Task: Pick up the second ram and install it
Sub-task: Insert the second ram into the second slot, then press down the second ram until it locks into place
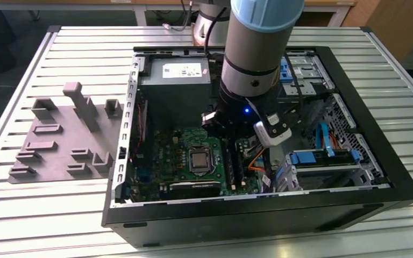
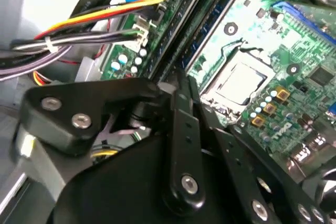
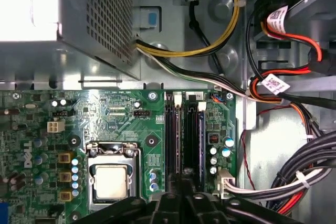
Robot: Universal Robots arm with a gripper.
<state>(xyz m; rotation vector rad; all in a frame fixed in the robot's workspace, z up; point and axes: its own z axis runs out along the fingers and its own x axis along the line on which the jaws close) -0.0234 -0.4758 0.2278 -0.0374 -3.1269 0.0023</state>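
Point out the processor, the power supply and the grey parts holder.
processor (image 3: pixel 111 181), first wrist view, middle of its metal lid.
power supply (image 1: pixel 176 80), exterior view, its top face.
grey parts holder (image 1: pixel 63 141), exterior view, its flat base.

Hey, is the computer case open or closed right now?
Open. The case has no side panel on it, and the motherboard and power supply inside are exposed in the exterior view.

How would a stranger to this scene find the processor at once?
Look into the open black case on the slatted table: a green motherboard lies on its floor. Near the board's middle, beside the long black memory slots, sits the processor. It is the only flat, square, silver plate there, held in a metal frame.
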